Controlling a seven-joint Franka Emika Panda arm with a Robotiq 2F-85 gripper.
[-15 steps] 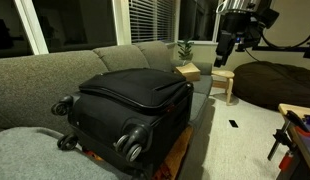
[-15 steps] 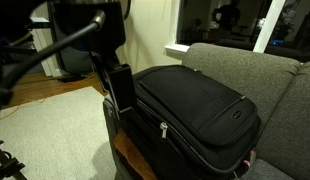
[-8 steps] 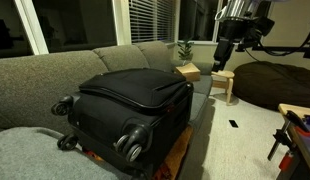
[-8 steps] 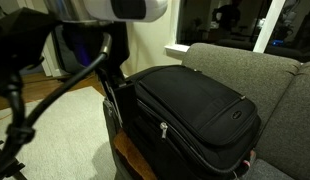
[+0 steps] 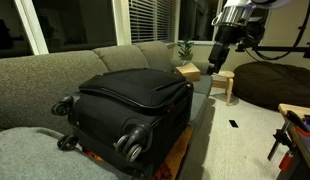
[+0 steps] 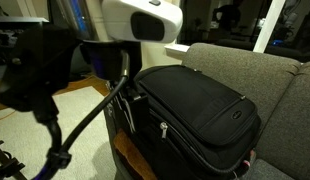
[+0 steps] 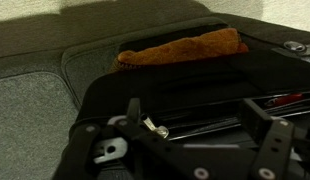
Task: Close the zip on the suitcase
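Ok so in an exterior view: gripper (image 5: 221, 64) hanging upper right, jaws wide open & empty, well apart from suitcase (image 5: 135, 100) lying flat mid-frame, down-left of it, long axis running from wheels (image 5: 130, 145) lower left toward gripper side. In an exterior view: zip (image 6: 185, 140) tracing lid edge, lower centre. Wrist view: suitcase below, orange cloth (image 7: 180, 47) top centre.

Black soft-sided suitcase (image 5: 135, 98) is being seen lying flat, lid up, on grey sofa (image 5: 35, 80). Wheels (image 5: 130, 148) are being shown at its 7 o'clock end. Zip (image 6: 183, 146) is being traced as thin dark line around lid edge.
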